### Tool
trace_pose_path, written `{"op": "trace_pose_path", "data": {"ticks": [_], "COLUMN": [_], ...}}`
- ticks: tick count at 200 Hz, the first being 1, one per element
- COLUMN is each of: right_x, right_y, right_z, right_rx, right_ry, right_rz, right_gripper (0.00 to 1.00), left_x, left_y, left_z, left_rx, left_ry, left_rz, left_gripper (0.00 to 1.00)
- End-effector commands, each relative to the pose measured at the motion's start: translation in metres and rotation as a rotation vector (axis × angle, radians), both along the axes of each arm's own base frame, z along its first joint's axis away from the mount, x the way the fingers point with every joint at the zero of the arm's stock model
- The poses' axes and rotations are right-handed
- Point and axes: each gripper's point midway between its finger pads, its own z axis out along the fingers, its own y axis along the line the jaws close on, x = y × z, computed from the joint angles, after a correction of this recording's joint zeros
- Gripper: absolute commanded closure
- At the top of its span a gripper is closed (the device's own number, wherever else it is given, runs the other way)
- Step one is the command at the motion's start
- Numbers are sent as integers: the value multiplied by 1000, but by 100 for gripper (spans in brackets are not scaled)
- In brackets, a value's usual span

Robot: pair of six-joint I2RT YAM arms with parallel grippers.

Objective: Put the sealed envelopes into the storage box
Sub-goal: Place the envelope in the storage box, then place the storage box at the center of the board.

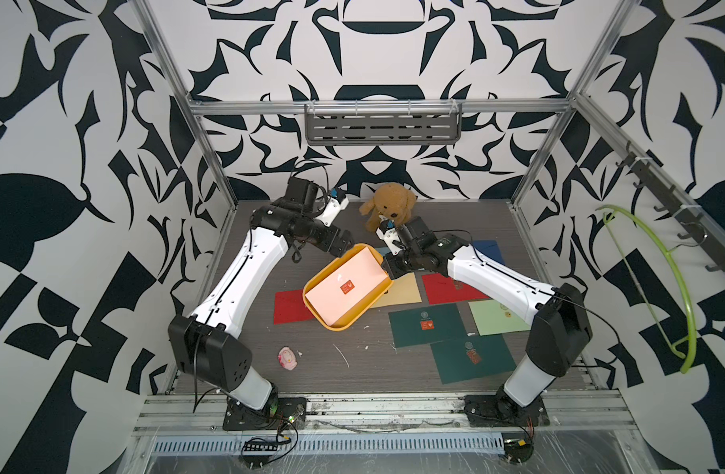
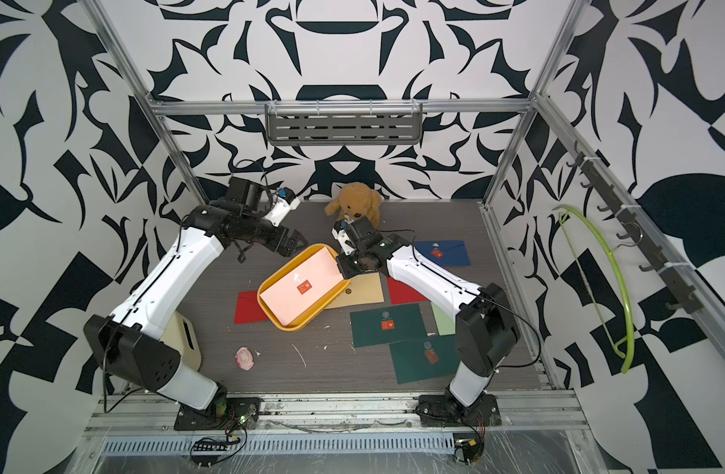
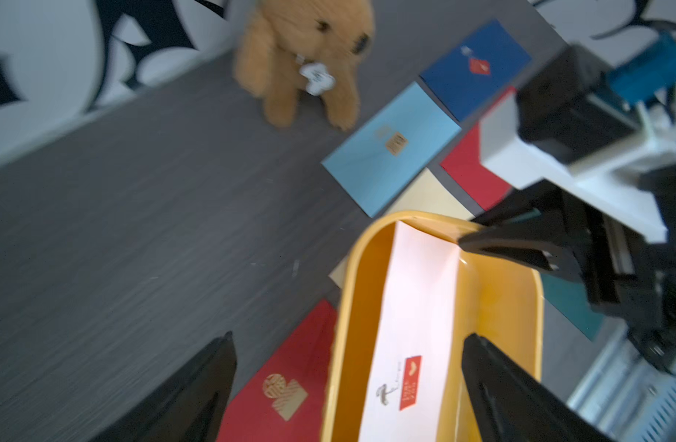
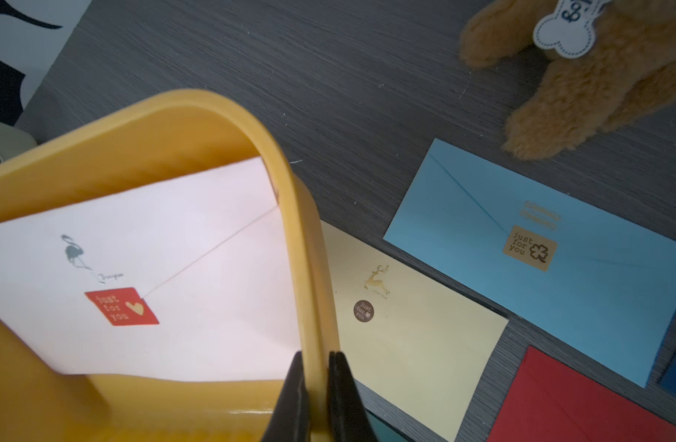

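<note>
Grey wood-grain tabletop (image 1: 373, 381) in alu-framed cell, blk/white patterned walls. Contents:

1. storage box (image 1: 339, 327): yellow tub, mid-surface, askew to the edges. Sits partly over items 3 and 4. Looks tipped up at its far end; cannot tell whether base is clear of the surface.
2. pink envelope (image 1: 348, 287): qty 1, inside the tub, seal sticker up. One corner rides against the end wall, so prob. not lying flat.
3. red envelope (image 1: 289, 305): on surface toward left edge, part under tub.
4. yellow envelope (image 1: 401, 293): part under tub on the side facing the right edge.
5. light blue envelope (image 4: 539, 237): just beyond item 4, toward back edge. navy envelope (image 2: 442, 252) beside it, nearer right edge.
6. second red envelope (image 1: 451, 287), pale green envelope (image 1: 500, 316), dark green envelope (image 1: 428, 324), second dark green envelope (image 1: 471, 357): right half, running toward front-right corner, the dark green pair overlapping at a corner. All still outside the tub.
7. right gripper (image 4: 316, 359): fingers closed tight across the tub's end rim, one inside, one outside. Judged purpose: steady and tilt the tub so it won't skid while envs go in.
8. left gripper (image 1: 343, 243): jaws spread fully, nothing btwn them, poised over the tub's far end. Free for next pick.
9. Non-task: plush dog (image 1: 389, 205) at back edge; pink trinket (image 1: 287, 358) nr front edge; cream box (image 2: 184, 340) by front-left corner.
</note>
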Motion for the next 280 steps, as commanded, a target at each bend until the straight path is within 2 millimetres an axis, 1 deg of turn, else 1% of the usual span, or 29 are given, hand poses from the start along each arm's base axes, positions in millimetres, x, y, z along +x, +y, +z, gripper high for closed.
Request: {"op": "trace_pose_path", "data": {"ticks": [1,9,25,33,45,58,70,88,103,131,136,149,168,188,228,250,263,280], "right_x": [22,26,36,42,51,60,68,80,88,102,105,110,116,120,124,125,124,125], "right_y": [10,11,12,13,16,19,23,31,38,44,45,48,52,54,58,58,58,57], "right_z": [26,26,20,17,14,11,5,-3,-9,-16,-18,-24,-36,-45,-58,-67,-72,-74], "right_rx": [111,124,143,154,176,182,173,180,196,203,205,205,180,161,141,140,139,137], "right_ry": [-72,-69,-56,-48,-43,-49,-50,-38,-33,-39,-38,-26,-7,1,19,39,49,52], "right_rz": [-107,-138,-206,-245,-297,-346,-372,-393,-408,-458,-467,-481,-495,-501,-504,-521,-529,-536], "right_gripper": [100,100,100,100,100,100,100,100,100,100,100,100,100,100,100,100,100,100], "left_x": [38,44,53,55,55,51,44,32,18,-3,-13,-23,-36,-50,-62,-62,-63,-64], "left_y": [54,64,78,85,91,97,107,133,146,154,155,158,163,163,162,159,161,161], "left_z": [39,42,40,34,22,7,-5,-26,-45,-73,-82,-96,-110,-122,-141,-146,-147,-148], "left_rx": [-46,-101,-214,-252,-280,-255,-218,-134,-77,-42,-27,-8,12,11,-3,-1,6,14], "left_ry": [-144,-140,-99,-64,-6,47,80,105,144,201,240,266,282,313,400,433,428,439], "left_rz": [320,351,377,404,440,487,553,693,764,819,827,843,871,880,940,934,944,944], "left_gripper": [0,0,0,0,0,0,0,0,0,0,0,0,0,1,0,0,0,0]}}
